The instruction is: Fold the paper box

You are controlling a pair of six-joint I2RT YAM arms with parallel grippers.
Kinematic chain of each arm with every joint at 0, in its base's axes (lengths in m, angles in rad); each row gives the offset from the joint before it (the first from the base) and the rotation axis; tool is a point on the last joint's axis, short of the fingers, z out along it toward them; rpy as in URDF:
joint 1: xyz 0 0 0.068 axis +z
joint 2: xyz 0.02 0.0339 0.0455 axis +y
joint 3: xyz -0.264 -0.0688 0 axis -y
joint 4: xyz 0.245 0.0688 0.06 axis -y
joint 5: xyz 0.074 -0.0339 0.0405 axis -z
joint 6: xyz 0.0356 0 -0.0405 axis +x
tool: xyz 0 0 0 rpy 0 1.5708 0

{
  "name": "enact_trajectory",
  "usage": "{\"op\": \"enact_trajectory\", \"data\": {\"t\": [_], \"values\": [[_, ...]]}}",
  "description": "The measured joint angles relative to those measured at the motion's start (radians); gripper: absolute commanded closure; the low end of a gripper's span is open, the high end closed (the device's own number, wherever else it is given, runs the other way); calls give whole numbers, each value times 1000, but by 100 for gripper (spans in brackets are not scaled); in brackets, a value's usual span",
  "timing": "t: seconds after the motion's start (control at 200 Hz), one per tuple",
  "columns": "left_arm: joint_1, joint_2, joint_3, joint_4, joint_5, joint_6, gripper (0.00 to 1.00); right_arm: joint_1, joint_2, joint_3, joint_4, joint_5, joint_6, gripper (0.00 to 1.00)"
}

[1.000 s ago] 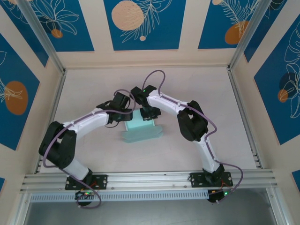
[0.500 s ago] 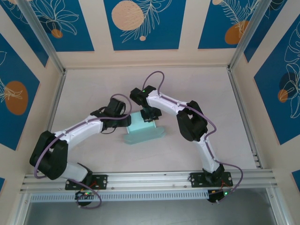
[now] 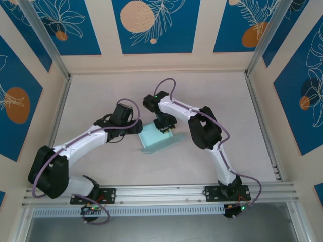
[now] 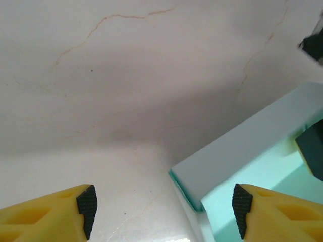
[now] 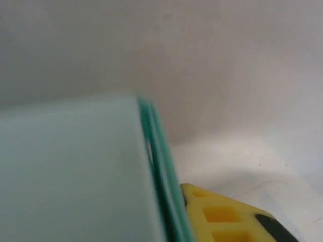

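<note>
The table is a pale, off-white matt slab, and the left wrist camera shows thin brownish hairline veins running across it. Cream walls close it in on the far, left and right sides. They carry deep-blue panels printed with orange discs and white outline leaves, and slanted aluminium posts stand in the two far corners. A ribbed aluminium rail runs along the near edge and carries both arm bases. The pale light-blue thin-card paper box sits about the middle of the table, partly folded, with one panel raised and a flat flap lying on the table toward the near edge. The left gripper is at the box's left side. In its wrist view the left gripper stands wide apart, its yellow fingers tipped with black pads. A corner of the box reaches between them close to the right-hand pad, with no grip on it. The right gripper comes down at the box's far edge. Its camera shows a blurred blue panel very close, with one yellow finger just beside the panel's darker green edge. Whether that gripper pinches the card or stands off it cannot be told.
</note>
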Motion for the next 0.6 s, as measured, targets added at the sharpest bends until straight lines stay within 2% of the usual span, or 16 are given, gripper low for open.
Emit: {"op": "enact_trajectory", "data": {"t": [0.4, 0.6], "values": [[92, 0, 1, 59, 72, 15, 27, -47, 50, 175, -27, 0, -105, 43], [114, 0, 1, 80, 105, 23, 32, -50, 50, 303, -40, -9, -135, 36]]}}
